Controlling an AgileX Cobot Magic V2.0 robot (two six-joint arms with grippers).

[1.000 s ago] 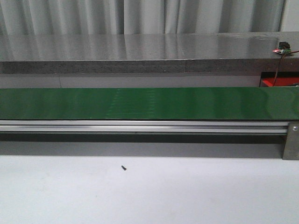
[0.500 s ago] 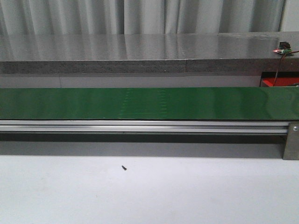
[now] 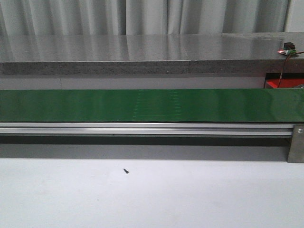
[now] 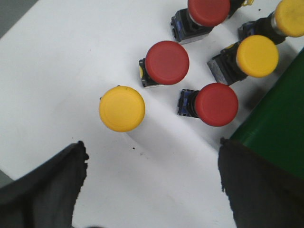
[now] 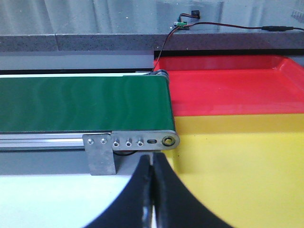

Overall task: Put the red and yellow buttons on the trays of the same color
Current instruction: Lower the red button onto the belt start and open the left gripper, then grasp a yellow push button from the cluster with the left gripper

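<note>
In the left wrist view several red and yellow buttons stand on the white table. A yellow button [image 4: 122,108] is closest to my left gripper [image 4: 152,156], which is open and empty above the table. Beyond it are red buttons [image 4: 166,62] [image 4: 216,104] [image 4: 208,10] and yellow buttons [image 4: 257,56] [image 4: 290,16]. In the right wrist view my right gripper [image 5: 152,164] is shut on nothing, at the belt's end, beside the yellow tray [image 5: 247,166]. The red tray [image 5: 228,90] lies behind the yellow one. A sliver of the red tray [image 3: 284,84] shows in the front view.
The green conveyor belt [image 3: 152,105] with its aluminium rail [image 3: 142,128] crosses the front view; nothing rides on it. A small black screw [image 3: 126,170] lies on the white table. A grey counter [image 3: 142,52] and a wired sensor [image 3: 287,50] stand behind. A metal bracket [image 5: 102,152] ends the belt.
A faint pattern on the belt surface has shifted to the right, so the belt is running. No arm or button shows in the front view.
</note>
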